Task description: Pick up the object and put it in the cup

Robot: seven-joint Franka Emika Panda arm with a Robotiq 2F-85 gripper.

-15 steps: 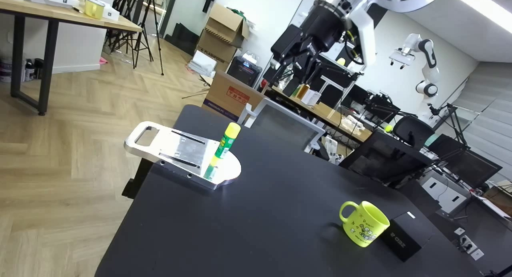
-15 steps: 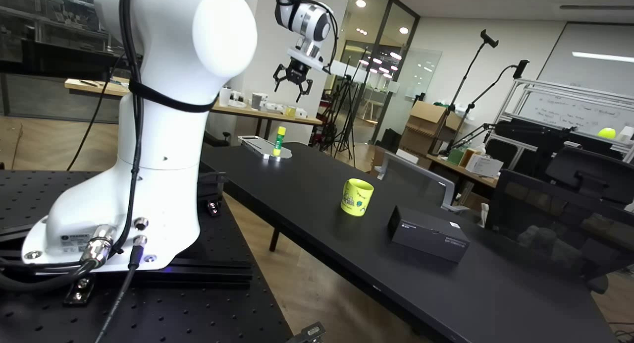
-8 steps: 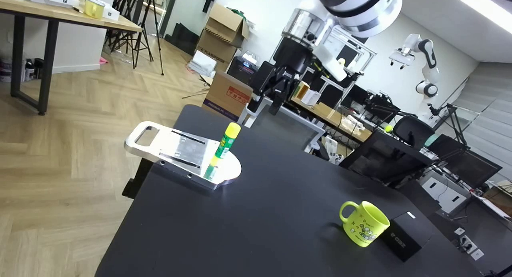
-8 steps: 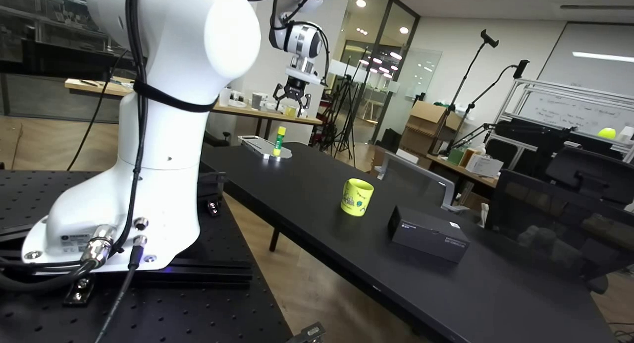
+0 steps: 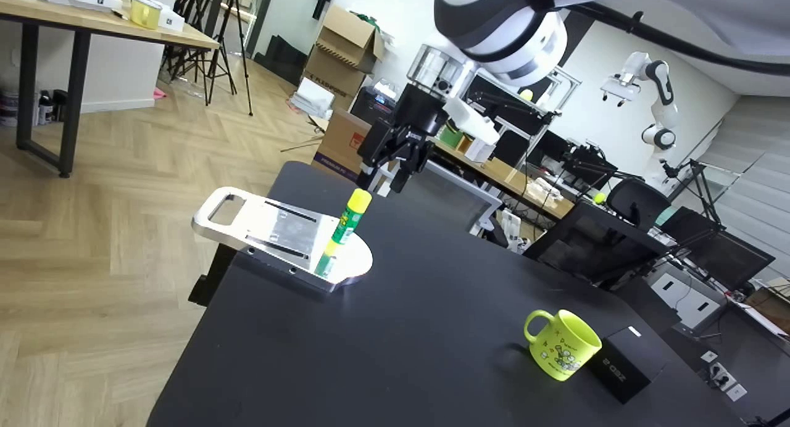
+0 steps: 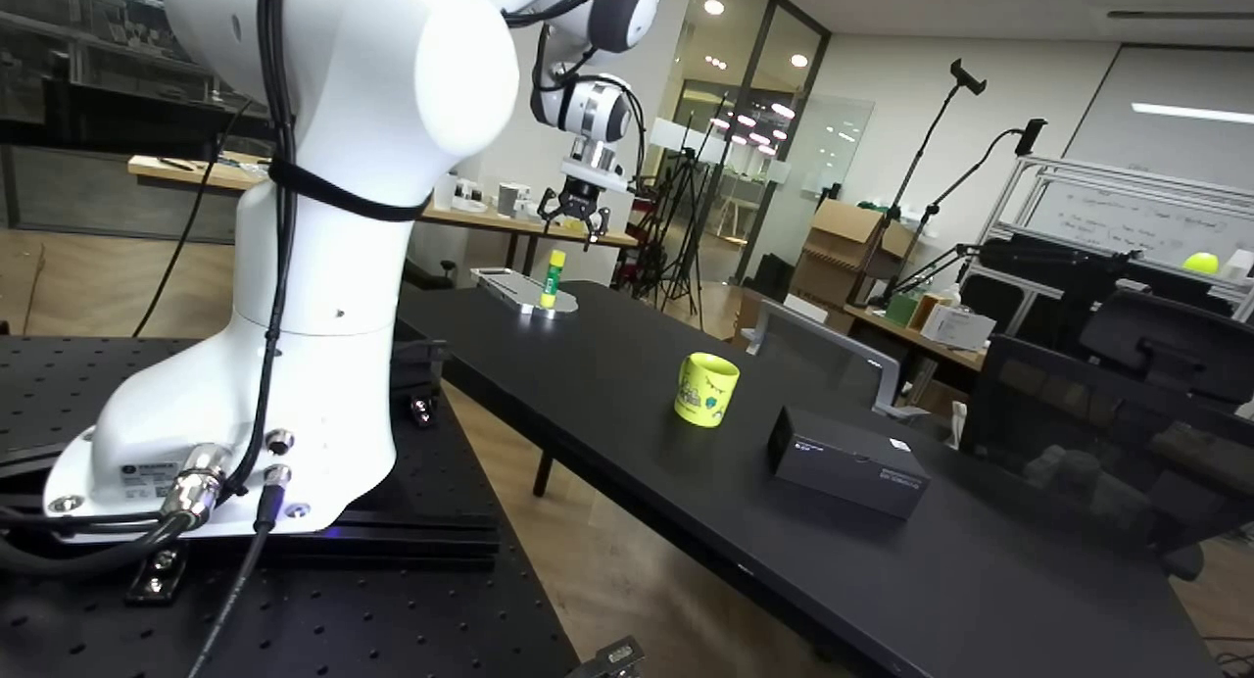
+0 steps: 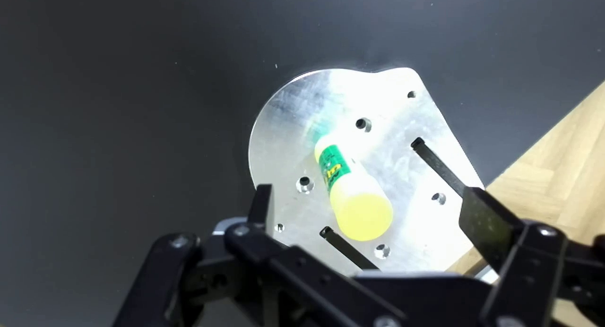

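The object, a green glue stick with a yellow cap (image 5: 349,224), stands upright on the silver metal tray (image 5: 290,229); it also shows in an exterior view (image 6: 552,280). In the wrist view the glue stick (image 7: 352,190) is seen from above, its cap between the spread fingers but below them. My gripper (image 5: 382,181) is open and empty, above the stick and apart from it; it shows above the tray in an exterior view (image 6: 568,237). The cup, a lime-green mug (image 5: 563,345) with a side handle, stands upright on the table (image 6: 705,392), away from the gripper; it is out of the wrist view.
A black box (image 5: 626,365) stands near the mug, also in an exterior view (image 6: 847,462). The black table (image 5: 395,347) ends near the tray. A chair back (image 5: 441,198) stands close to the table's side.
My gripper has come down and moved across toward the glue stick, staying open. The glue stick, tray and mug have not moved.
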